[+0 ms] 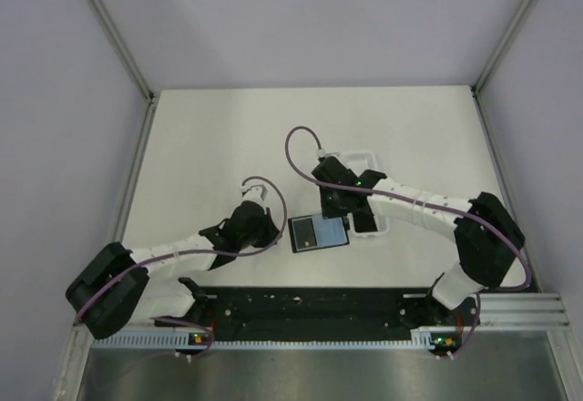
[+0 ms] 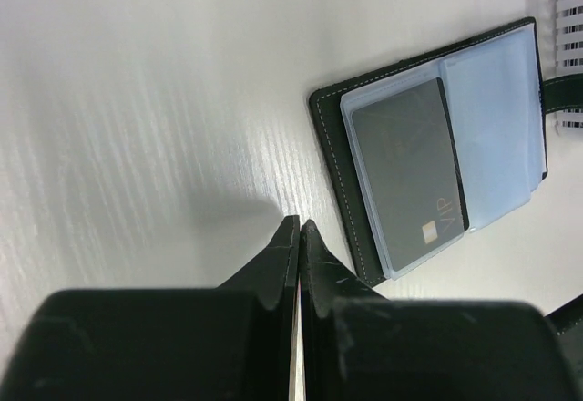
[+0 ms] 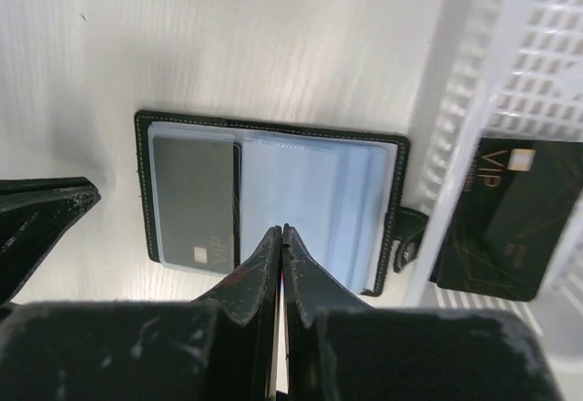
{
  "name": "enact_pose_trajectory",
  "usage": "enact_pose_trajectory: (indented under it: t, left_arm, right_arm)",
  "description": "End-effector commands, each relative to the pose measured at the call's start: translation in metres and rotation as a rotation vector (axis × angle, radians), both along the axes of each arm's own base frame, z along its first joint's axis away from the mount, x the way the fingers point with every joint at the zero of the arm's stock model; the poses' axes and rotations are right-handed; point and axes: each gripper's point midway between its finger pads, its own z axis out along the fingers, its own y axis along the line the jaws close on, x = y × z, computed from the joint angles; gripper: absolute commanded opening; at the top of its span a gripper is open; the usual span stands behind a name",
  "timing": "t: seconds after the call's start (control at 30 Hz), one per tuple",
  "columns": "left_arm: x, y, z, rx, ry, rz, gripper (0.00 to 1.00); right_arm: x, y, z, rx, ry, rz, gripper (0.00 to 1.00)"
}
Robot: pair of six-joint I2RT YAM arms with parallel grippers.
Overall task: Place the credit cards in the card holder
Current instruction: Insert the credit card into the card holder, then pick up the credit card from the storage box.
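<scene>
The card holder [image 1: 319,234] lies open on the table, its blue-grey sleeves [image 3: 310,182] facing up. One dark credit card [image 2: 410,159] marked VIP sits in its left sleeve [image 3: 193,196]. A second dark credit card [image 3: 510,214] lies in the white tray [image 3: 510,55], just right of the card holder. My left gripper [image 2: 299,223] is shut and empty, low over the table, just off the holder's left edge. My right gripper [image 3: 281,230] is shut and empty too, its tips over the far edge of the blue sleeves.
The white ribbed tray [image 1: 369,159] stands just right of the card holder, partly hidden under my right arm. The holder's black closing strap [image 3: 410,228] sticks out toward the tray. Grey walls enclose the table on three sides.
</scene>
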Motion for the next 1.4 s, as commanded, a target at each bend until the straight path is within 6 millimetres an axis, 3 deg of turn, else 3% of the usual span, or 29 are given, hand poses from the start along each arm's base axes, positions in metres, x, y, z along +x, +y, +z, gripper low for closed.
enact_pose_trajectory:
  t: [0.0,0.1,0.2,0.33,0.57,0.83,1.1,1.37]
  left_arm:
    - [0.005,0.014,0.012,0.032,-0.057,0.043,0.00]
    - [0.008,0.017,0.023,0.010,-0.090,0.047,0.00]
    - [0.011,0.018,0.035,-0.011,-0.116,0.036,0.00]
    - [0.016,0.020,0.049,-0.015,-0.145,0.042,0.15]
    - [0.018,0.017,0.068,-0.020,-0.175,0.015,0.17]
    - [0.037,-0.015,0.116,-0.075,-0.259,-0.089,0.16]
    - [0.052,-0.054,0.136,-0.139,-0.261,-0.173,0.16]
    - [0.059,-0.083,0.140,-0.164,-0.250,-0.220,0.16]
  right_arm:
    - [0.021,-0.026,0.054,-0.015,-0.216,-0.067,0.00]
    - [0.029,-0.049,0.067,0.009,-0.247,-0.129,0.00]
    - [0.035,-0.070,0.066,0.045,-0.210,-0.179,0.03]
    - [0.039,-0.088,0.051,0.058,-0.141,-0.210,0.18]
    - [0.040,-0.103,0.017,-0.003,-0.060,-0.271,0.24]
    - [0.042,-0.118,-0.008,-0.068,-0.019,-0.330,0.25]
    - [0.042,-0.128,-0.026,-0.066,0.027,-0.372,0.32]
    - [0.043,-0.130,-0.036,-0.076,0.046,-0.373,0.34]
